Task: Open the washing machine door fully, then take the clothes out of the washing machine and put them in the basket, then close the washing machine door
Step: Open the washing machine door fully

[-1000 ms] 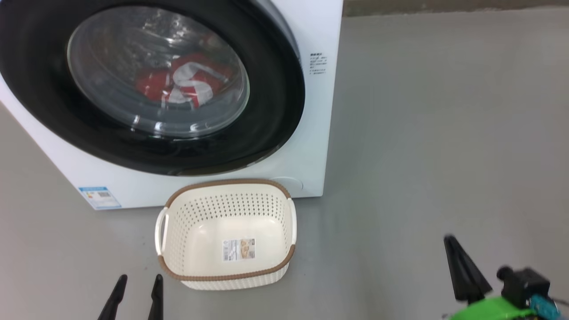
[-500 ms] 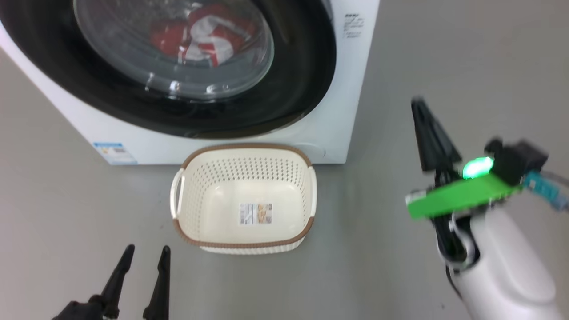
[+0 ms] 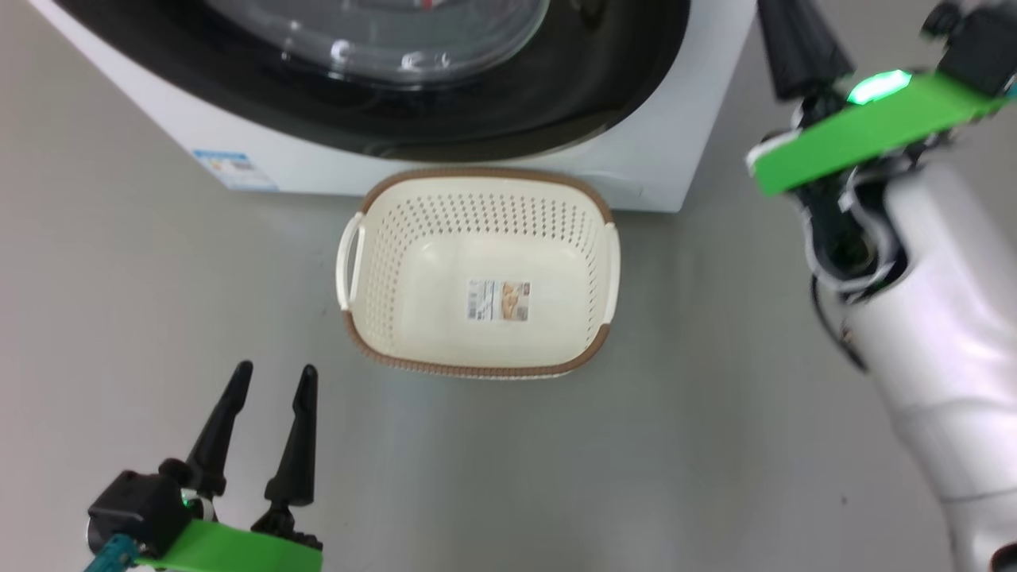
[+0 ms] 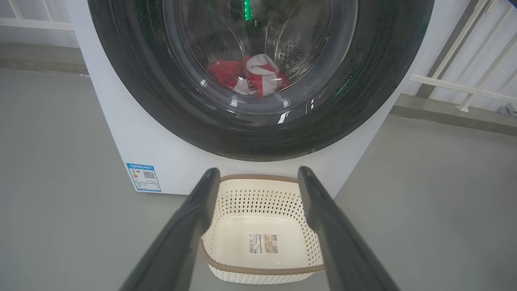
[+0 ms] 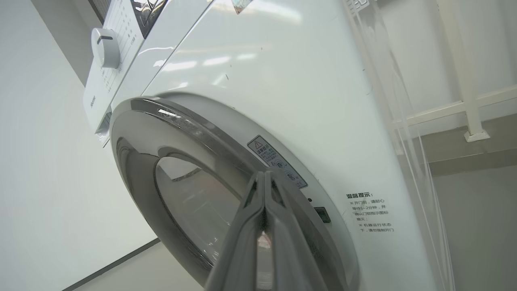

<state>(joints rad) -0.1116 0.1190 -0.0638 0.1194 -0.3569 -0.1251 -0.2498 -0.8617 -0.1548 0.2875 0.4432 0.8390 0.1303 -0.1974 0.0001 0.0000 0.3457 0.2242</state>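
The washing machine [image 3: 318, 167] stands at the top of the head view, its door [image 3: 620, 79] slightly ajar, standing off the white front. Through the door's glass [image 4: 258, 48] the red and white clothes [image 4: 250, 76] lie low in the drum. The cream basket [image 3: 381, 238] sits empty on the floor just in front of the machine. My left gripper [image 3: 276, 372] hovers open and empty well above the floor, left of and short of the basket [image 4: 262, 246]. My right gripper [image 3: 794, 40] is shut on nothing, raised beside the machine's right front corner, its tips [image 5: 265, 174] close to the door's right rim [image 5: 133, 133].
Grey floor [image 3: 715, 445] stretches around the basket and to the right of the machine. A white railing [image 4: 464, 89] runs behind the machine on the right. A control knob [image 5: 106, 46] sits on the top panel. My pale right forearm [image 3: 937, 334] fills the right edge.
The head camera has tilted down and shifted, so machine and basket sit higher. My right arm has risen a little and moved to beside the door's right rim, its fingers shut.
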